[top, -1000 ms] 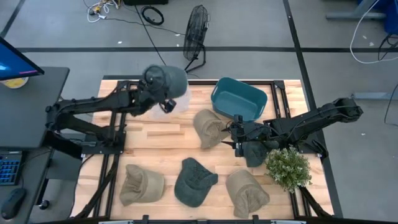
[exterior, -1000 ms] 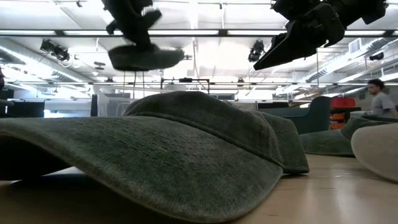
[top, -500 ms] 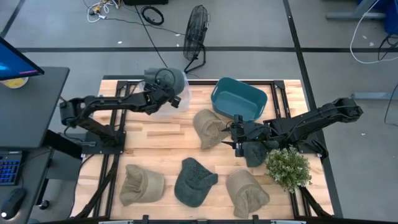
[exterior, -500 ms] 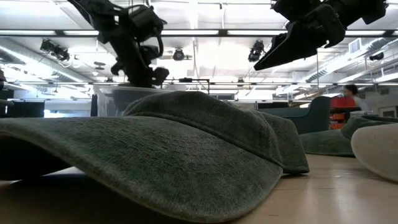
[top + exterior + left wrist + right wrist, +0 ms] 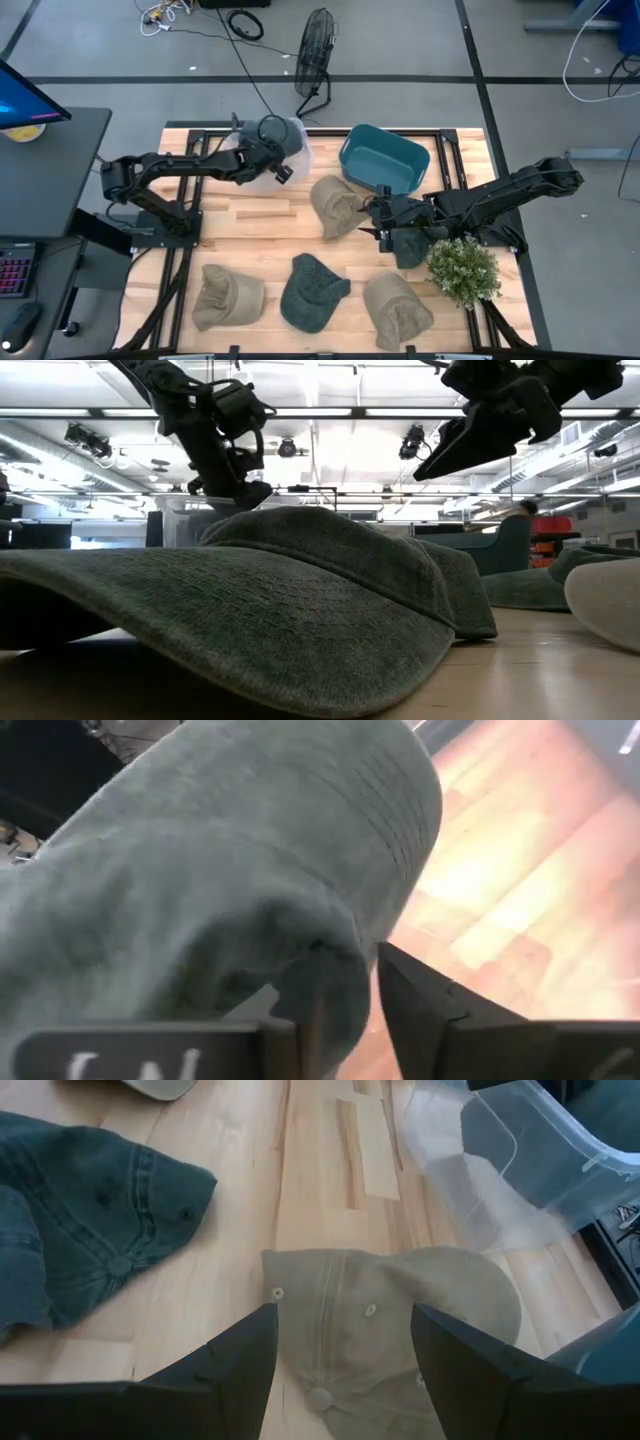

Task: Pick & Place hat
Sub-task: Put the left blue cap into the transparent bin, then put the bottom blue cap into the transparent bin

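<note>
A grey-green hat [image 5: 281, 134] sits in the mouth of a clear plastic bin [image 5: 262, 172] at the table's far left. My left gripper [image 5: 275, 160] is opening to release it; the left wrist view is filled by this hat [image 5: 230, 870]. My right gripper [image 5: 372, 222] hovers open just right of a tan hat [image 5: 335, 205] that lies on the table mid-way. In the right wrist view the open fingers stand on either side of this tan hat [image 5: 390, 1330] without touching it. My left gripper is letting go of a fold of the grey-green hat's cloth [image 5: 335, 985] between its two fingers [image 5: 430, 1010]. It comes from the table's left, slanting down. The rest of the hat bulges beyond the fingers, inside the clear bin's rim; whether it rests on the bin's floor is hidden.
A teal bin [image 5: 385, 158] stands at the far edge, right of centre. A dark green hat [image 5: 312, 290] and two tan hats [image 5: 228, 295] [image 5: 397, 308] lie along the near edge. A potted plant [image 5: 463, 270] stands near the right arm. Bare wood lies left of centre.
My left gripper has come down and a little toward the table's right, carrying the grey-green hat from well above the table into the clear bin. It has begun to open, letting go of the hat.
</note>
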